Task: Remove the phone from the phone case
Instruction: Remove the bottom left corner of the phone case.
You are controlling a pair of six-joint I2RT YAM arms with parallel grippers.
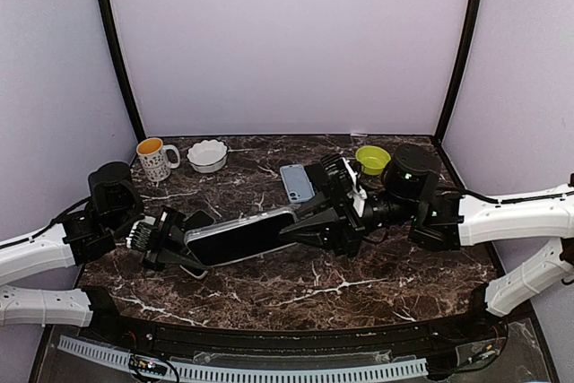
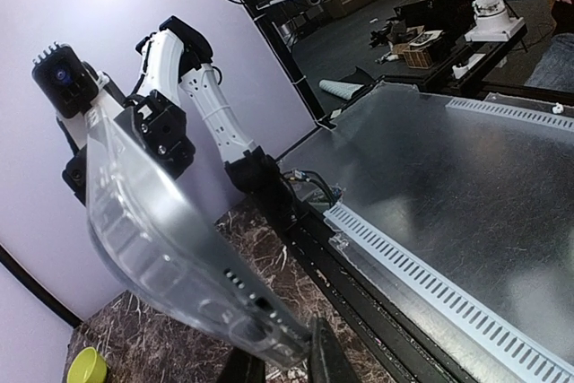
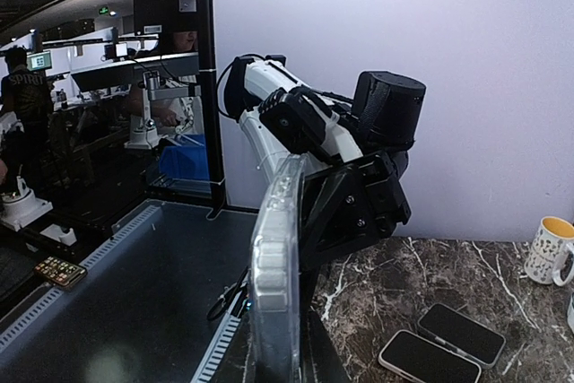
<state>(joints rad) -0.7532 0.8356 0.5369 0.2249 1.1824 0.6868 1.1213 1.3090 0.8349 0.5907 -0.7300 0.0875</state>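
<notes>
Dark marble table [image 1: 359,284]: mug [image 1: 154,160] and white bowl [image 1: 207,155] at eleven o'clock, light blue phone [image 1: 296,183] at twelve, green bowl [image 1: 372,160] at one, dark phone [image 3: 462,334] at nine.

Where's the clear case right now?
Top view, centre-left: the clear case spans between the left gripper at its left end and the right gripper at its right end, just in front of the light-blue phone.

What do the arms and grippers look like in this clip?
The left arm and right arm have glossy white link shells with black cylindrical joints. Thin black cables trail along them. The left gripper and right gripper are angular and black. No markings are legible.
</notes>
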